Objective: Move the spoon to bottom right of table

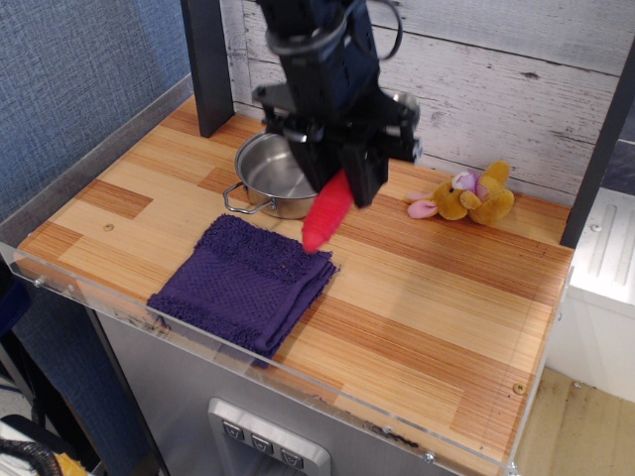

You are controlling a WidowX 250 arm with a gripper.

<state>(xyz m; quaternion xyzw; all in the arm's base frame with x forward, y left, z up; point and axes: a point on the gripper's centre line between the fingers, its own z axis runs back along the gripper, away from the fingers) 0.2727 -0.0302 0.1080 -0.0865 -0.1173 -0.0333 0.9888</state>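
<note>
Your claw (342,178) is clamped on the spoon (325,215), red handle hanging below it. Pot (271,177) behind-left, purple towel (243,283) under-left, plush toy (466,195) to its right.

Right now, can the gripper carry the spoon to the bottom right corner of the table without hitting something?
Probably yes. The gripper holds the spoon in the air beside the pot. The table toward that corner is bare; the cloth and toy lie aside.

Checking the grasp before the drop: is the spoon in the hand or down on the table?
In the hand. The spoon hangs red handle down from it, above the purple towel edge, beside the pot. Its bowl is hidden.
</note>
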